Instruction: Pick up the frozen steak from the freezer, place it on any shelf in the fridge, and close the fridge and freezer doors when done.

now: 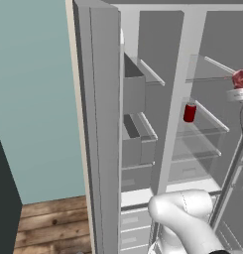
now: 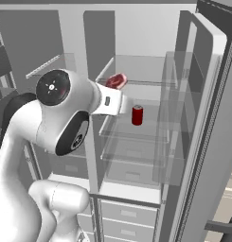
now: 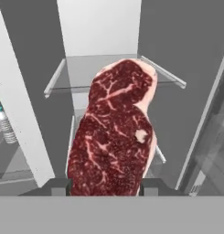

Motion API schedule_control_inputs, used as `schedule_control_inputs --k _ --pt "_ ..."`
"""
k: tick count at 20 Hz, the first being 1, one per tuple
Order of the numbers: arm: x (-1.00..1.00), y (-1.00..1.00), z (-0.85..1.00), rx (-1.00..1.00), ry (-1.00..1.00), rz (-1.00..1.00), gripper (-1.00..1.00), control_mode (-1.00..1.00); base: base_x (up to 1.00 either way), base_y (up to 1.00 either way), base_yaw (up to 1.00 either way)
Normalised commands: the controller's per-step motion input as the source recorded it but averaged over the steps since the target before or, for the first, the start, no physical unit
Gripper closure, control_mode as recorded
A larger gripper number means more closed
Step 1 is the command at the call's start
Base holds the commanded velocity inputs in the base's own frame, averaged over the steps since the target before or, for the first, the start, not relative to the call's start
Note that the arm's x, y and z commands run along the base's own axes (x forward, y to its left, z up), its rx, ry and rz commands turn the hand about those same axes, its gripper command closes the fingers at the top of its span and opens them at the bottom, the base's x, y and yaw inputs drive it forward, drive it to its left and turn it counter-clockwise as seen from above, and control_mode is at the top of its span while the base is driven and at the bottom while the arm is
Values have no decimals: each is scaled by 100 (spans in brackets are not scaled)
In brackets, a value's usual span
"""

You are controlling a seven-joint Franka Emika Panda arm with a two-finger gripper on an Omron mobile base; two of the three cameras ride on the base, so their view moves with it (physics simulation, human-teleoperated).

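The frozen steak [image 3: 115, 137], dark red and marbled with a pale rim, stands between my gripper's [image 3: 106, 186] two dark fingertips [image 3: 58, 186], which are shut on it. From the base, the steak [image 2: 117, 81] hangs in front of the upper glass shelf [image 2: 146, 83] inside the fridge [image 2: 150, 42]. It also shows at the right edge of the left base view as the steak [image 1: 240, 78], over the white hand. The freezer [image 1: 135, 99] with its grey bins lies to the left, its door [image 1: 100, 124] swung open. The fridge door [image 2: 207, 118] is open too.
A red can [image 2: 137, 115] stands on the shelf below the steak. A clear bottle [image 3: 4, 125] sits at the left of the hand view. Grey drawers [image 2: 129, 215] close off the bottom. My white arm [image 2: 65, 113] crosses in front of the freezer side.
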Motion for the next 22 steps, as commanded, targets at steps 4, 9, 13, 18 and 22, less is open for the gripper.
schedule_control_inputs --k 4,9,13,18,22 --pt "100 -34 0 2 9 -5 100 -100 0 0 0" --pt "78 -4 0 0 10 3 100 -100 0 0 0" --pt "91 -1 0 0 5 6 100 -100 0 0 0" --pt "77 -43 0 6 2 1 100 -100 0 0 0" --pt "70 -51 0 5 0 0 100 -100 0 0 0"
